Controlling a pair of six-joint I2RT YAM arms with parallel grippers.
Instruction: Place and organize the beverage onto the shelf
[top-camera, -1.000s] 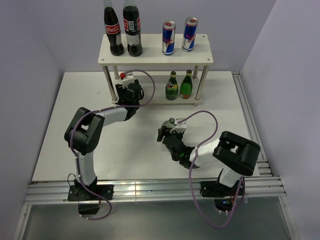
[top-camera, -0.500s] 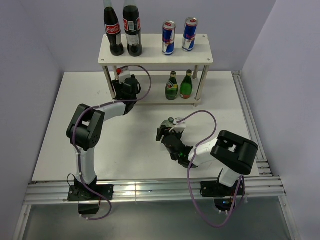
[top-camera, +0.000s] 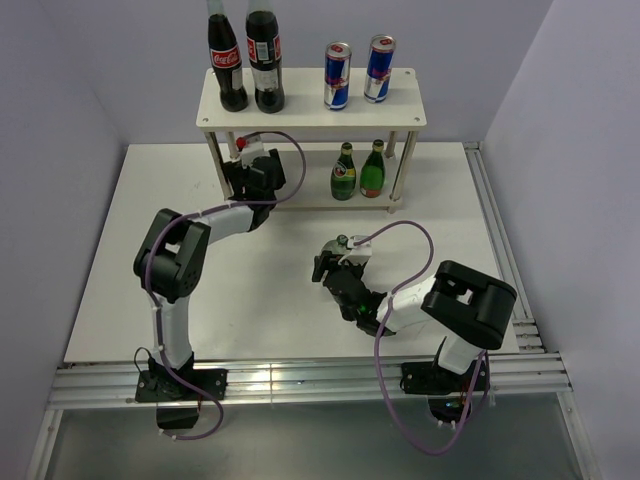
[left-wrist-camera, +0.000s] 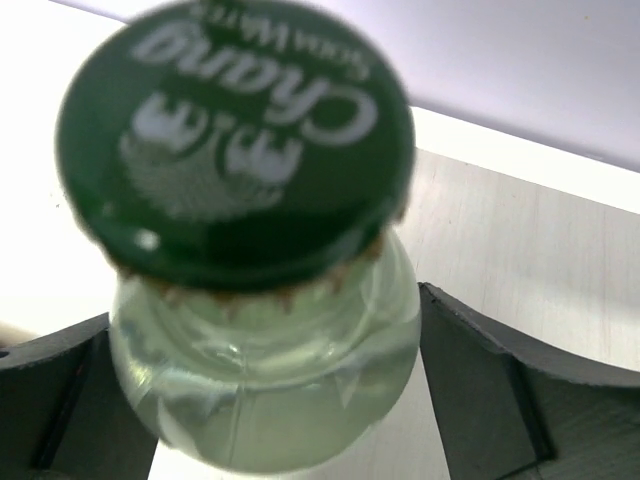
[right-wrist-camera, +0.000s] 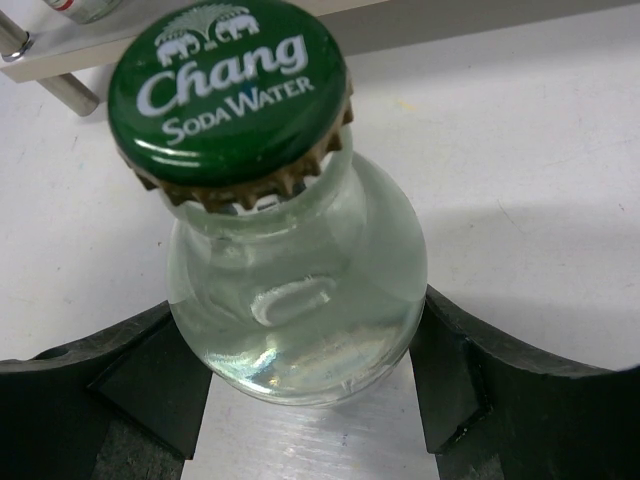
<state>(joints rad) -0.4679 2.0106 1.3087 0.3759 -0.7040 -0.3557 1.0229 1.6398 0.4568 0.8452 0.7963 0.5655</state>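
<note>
L gripper opening round neck of clear Chang soda-water bottle, green cap, fingers no longer gripping glass. It sits at left end of shelf, lower tier; can't tell if bottle rests on board. R gripper closed round second Chang bottle, over table, well apart from shelf. Top tier: 2 cola bottles, 2 Red Bull cans. Lower tier, right end: 2 green glass bottles.

Bright even light, soft shadows, green cap blurred in left wrist view, right wrist sharp
</note>
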